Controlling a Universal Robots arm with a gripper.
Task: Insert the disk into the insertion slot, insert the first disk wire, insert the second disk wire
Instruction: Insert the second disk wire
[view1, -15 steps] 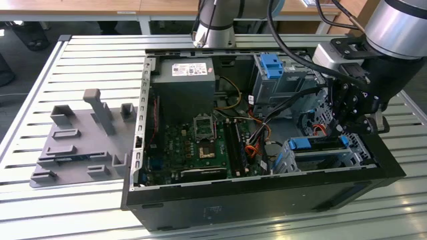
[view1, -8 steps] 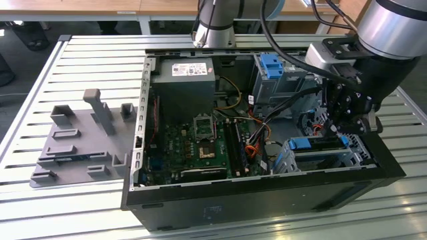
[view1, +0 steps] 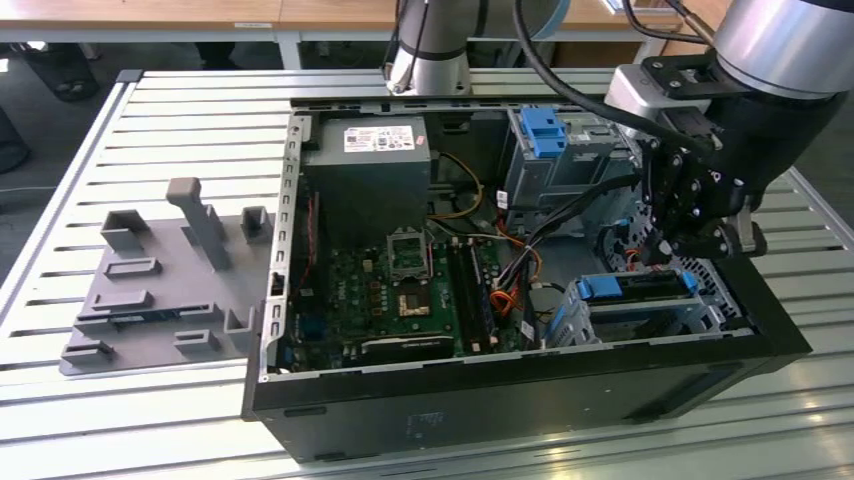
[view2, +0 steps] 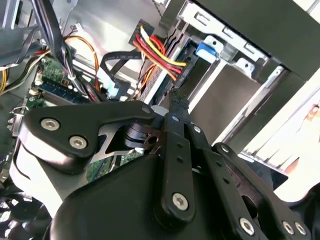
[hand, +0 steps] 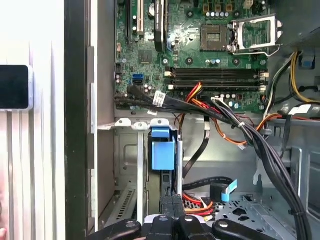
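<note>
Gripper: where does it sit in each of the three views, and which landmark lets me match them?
Exterior view: gripper at the exterior view's right, just above the blue caddy inside the case.
First wrist view: gripper nearest the camera, blue caddy just beyond it.
Second wrist view: gripper beside the red and yellow wires.
Shared landmark: the blue caddy.

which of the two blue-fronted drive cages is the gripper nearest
The low perforated insertion slot holding the blue-framed disk; the gripper hangs right at it. The taller grey cage with the blue tab stands farther off.
</note>
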